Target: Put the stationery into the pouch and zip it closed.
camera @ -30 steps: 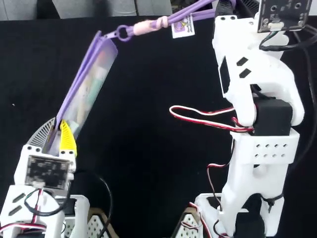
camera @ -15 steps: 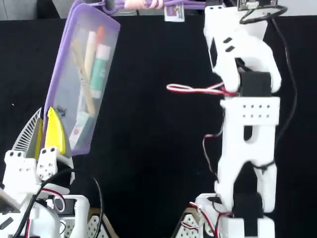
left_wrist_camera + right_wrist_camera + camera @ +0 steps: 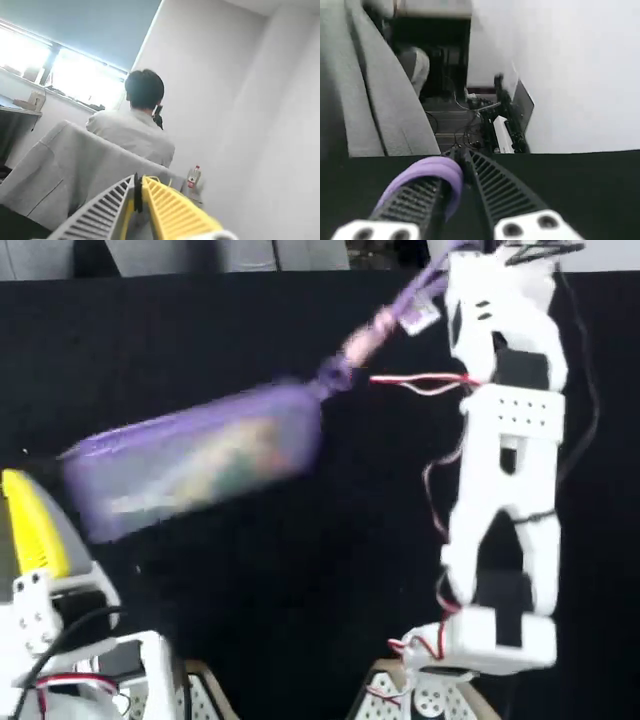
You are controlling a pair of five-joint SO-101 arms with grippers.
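Pinching the pouch's (image 3: 200, 465) purple strap (image 3: 427, 172) in my right gripper (image 3: 461, 154), pouch hanging over the counter (image 3: 300, 590); left gripper (image 3: 136, 177) pressed together.

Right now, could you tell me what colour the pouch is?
Purple pouch, best seen in the high view.

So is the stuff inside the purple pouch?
Inside. Blurry coloured shapes show through the pouch, which the right gripper holds by its strap.

It looks like an office or lab room: plain white walls (image 3: 240, 100), a wide bright window (image 3: 75, 75), a grey upholstered seat (image 3: 70, 170), and cables (image 3: 465, 107) and electronic boxes (image 3: 504, 136) on the floor (image 3: 440, 122) beyond the black table (image 3: 300, 580).
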